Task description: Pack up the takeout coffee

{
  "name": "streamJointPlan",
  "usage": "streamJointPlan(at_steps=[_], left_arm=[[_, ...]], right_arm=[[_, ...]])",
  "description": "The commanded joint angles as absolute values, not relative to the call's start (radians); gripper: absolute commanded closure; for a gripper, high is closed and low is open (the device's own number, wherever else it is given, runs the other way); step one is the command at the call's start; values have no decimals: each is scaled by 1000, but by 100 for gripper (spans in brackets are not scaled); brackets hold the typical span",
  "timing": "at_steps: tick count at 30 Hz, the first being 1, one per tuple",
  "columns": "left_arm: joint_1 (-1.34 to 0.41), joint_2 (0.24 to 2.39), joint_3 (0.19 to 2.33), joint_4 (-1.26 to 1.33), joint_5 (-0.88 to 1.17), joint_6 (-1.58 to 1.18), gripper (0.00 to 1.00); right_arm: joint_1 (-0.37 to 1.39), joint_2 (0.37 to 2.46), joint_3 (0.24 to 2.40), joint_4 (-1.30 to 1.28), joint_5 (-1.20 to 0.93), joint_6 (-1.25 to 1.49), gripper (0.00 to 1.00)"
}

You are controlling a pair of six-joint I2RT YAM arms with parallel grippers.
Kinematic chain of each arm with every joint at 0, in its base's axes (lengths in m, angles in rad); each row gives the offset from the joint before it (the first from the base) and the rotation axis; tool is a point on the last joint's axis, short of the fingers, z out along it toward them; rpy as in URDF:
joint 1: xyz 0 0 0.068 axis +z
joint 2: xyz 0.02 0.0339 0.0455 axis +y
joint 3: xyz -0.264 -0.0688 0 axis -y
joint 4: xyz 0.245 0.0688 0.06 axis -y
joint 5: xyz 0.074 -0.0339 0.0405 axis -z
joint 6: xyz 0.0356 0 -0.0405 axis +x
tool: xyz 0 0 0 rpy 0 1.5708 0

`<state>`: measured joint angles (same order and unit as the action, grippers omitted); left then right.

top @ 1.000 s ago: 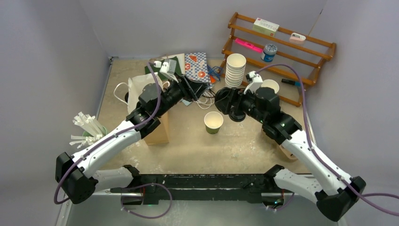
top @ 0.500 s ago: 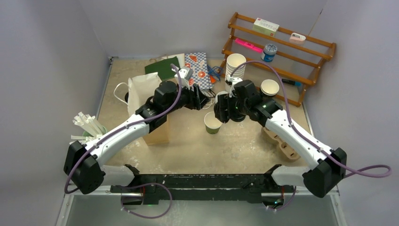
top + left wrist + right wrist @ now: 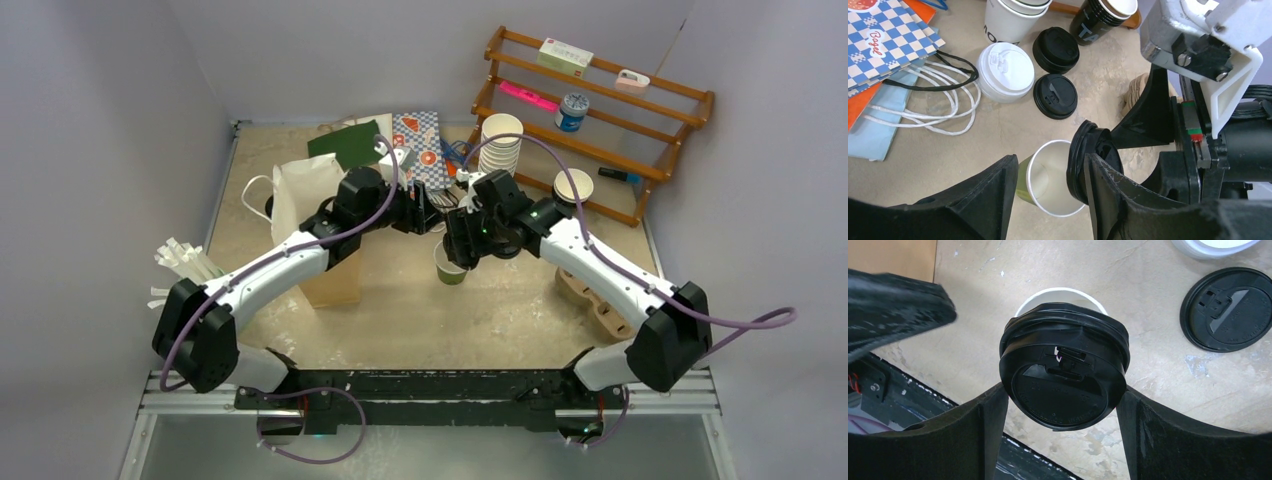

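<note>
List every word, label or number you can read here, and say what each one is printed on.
"Bagel" (script, perhaps "Bogel"): oval label on the checkered bag.
"MO", cut off: side of the white cup stack.
"TA", cut off: side of the dark cup.
Unreadable: the label on the box on the rack; the moulded marks on the black lid in the right gripper.
</note>
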<state>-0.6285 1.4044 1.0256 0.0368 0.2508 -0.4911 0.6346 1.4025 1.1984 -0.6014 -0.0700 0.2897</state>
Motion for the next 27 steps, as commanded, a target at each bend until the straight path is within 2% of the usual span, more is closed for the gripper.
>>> streamJointPlan(at_steps=[1,13,27], left_arm=[[-621,1418,1026,69,288,-454,47],[-621,1475,1009,68,327,-443,48],[-622,1516,1029,35,352,-419,48]], right_arm=[[660,1429,1259,-627,-74,257,23],[714,1526,1342,-704,52,242,22],[733,1576,1373,-735,60,229,21]])
